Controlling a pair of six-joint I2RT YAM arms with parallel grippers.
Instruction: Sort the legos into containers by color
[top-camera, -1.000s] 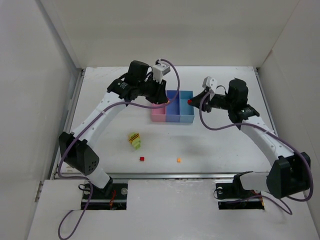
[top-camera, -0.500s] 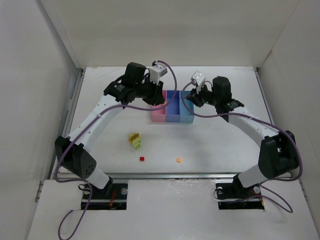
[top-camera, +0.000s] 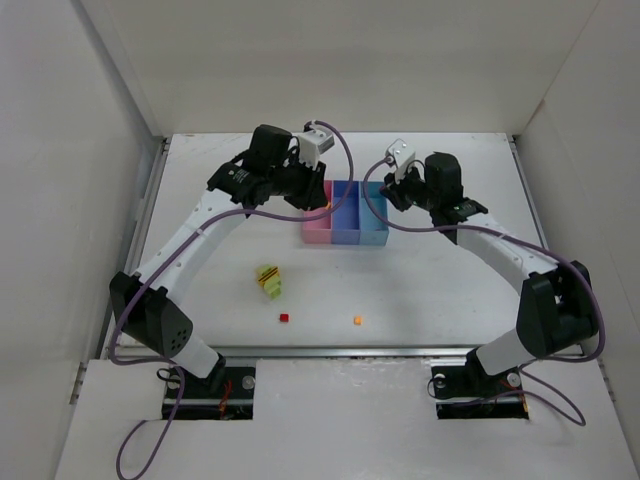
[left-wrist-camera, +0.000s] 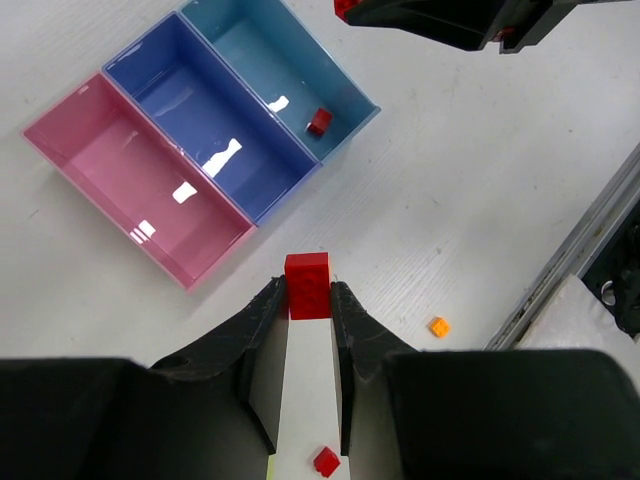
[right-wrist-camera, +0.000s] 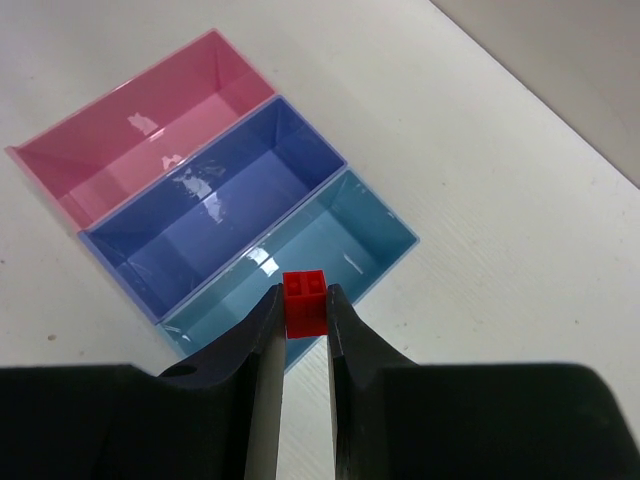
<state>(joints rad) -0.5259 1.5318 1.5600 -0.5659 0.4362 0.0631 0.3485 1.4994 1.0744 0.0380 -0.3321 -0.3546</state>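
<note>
While the left fingers (left-wrist-camera: 255, 345) pinch a red lego (left-wrist-camera: 306, 286) above the bench (left-wrist-camera: 470, 180) beside the pink bin (left-wrist-camera: 130, 175), the right fingers (right-wrist-camera: 258, 350) clamp a second red lego (right-wrist-camera: 305, 302) over the light blue bin (right-wrist-camera: 340, 235). A third red lego (left-wrist-camera: 319, 121) lies inside that bin. An orange lego (left-wrist-camera: 438, 326), a loose red lego (left-wrist-camera: 326, 461) and the yellow-green clump (top-camera: 268, 281) sit apart on the bench.

The white table (top-camera: 430, 280) carried the three-bin tray (top-camera: 348, 238) toward its far side. Nearer lay a yellow-green clump (top-camera: 268, 281), a tiny red brick (top-camera: 284, 318) and an orange brick (top-camera: 357, 320), all apart.
</note>
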